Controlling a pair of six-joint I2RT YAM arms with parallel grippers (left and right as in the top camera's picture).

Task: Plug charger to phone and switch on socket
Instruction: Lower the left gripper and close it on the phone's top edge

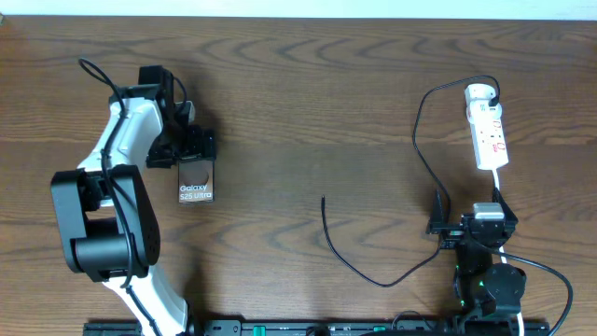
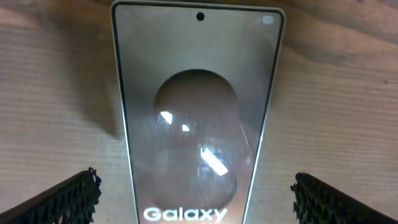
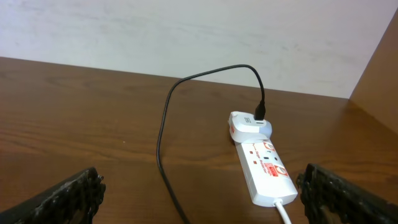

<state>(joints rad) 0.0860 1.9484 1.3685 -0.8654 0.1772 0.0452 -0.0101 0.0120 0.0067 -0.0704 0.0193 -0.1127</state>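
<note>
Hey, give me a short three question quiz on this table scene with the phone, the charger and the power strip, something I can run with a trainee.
1. True or false: the charger plug is already in the phone.
2. Which claw hangs over the phone? A) left B) right C) neither
3. Fill in: the right claw, facing the power strip, stands ___.

Key:
1. False; the plug lies on the table, apart from the phone.
2. A; the left claw straddles it, open.
3. Open.
</note>
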